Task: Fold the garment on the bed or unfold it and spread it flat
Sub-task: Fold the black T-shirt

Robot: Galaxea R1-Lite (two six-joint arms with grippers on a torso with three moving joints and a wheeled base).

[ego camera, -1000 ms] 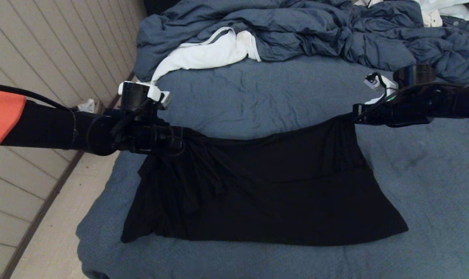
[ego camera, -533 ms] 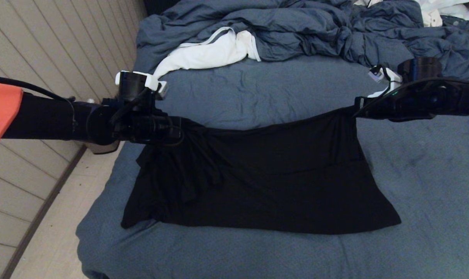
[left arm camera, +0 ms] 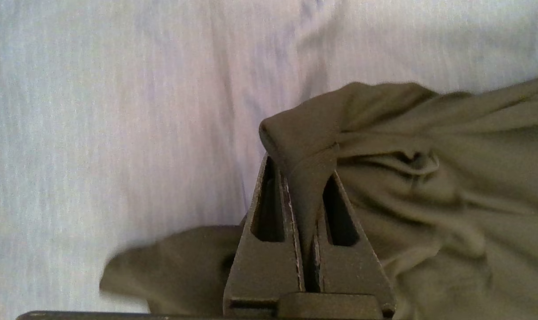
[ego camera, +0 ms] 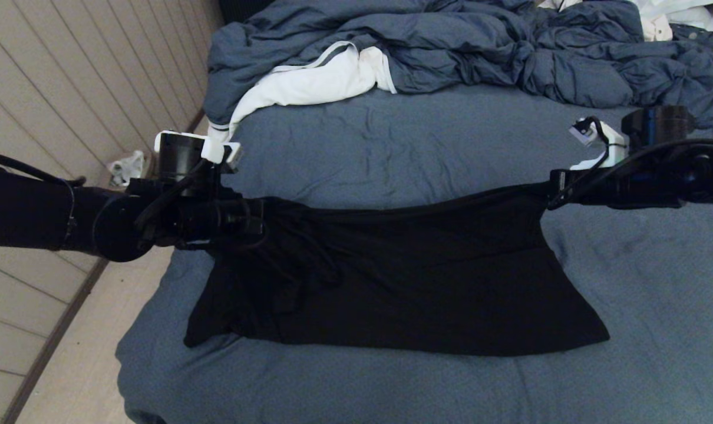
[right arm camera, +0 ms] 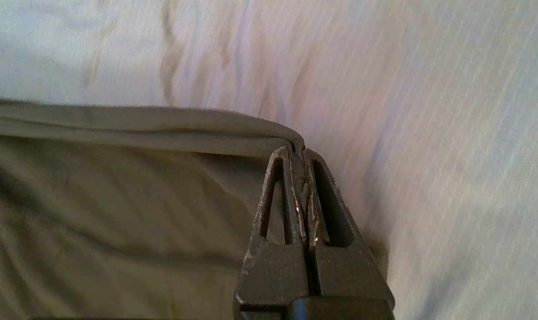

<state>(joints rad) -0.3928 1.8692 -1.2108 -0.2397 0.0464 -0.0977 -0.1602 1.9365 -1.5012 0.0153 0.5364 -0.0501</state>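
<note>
The black garment [ego camera: 403, 277] hangs stretched between my two grippers, its far edge lifted and its near edge resting on the bed [ego camera: 392, 147]. Only plain black cloth shows; no print is visible. My left gripper [ego camera: 265, 215] is shut on the garment's left upper corner, where cloth bunches [left arm camera: 304, 146] between the fingers [left arm camera: 269, 231]. My right gripper [ego camera: 548, 191] is shut on the right upper corner, pinching the folded edge [right arm camera: 298, 151]. The garment's left side is creased and gathered; the right side falls smoother.
A crumpled blue-grey duvet [ego camera: 451, 47] lies across the far end of the bed, with a white cloth [ego camera: 309, 82] tucked against it. The bed's left edge drops to a pale floor [ego camera: 85, 353] beside a panelled wall [ego camera: 68, 76].
Both grippers have moved apart, pulling the garment's lifted edge straighter and tauter. The near edge slid a little farther from me during the first half second.
</note>
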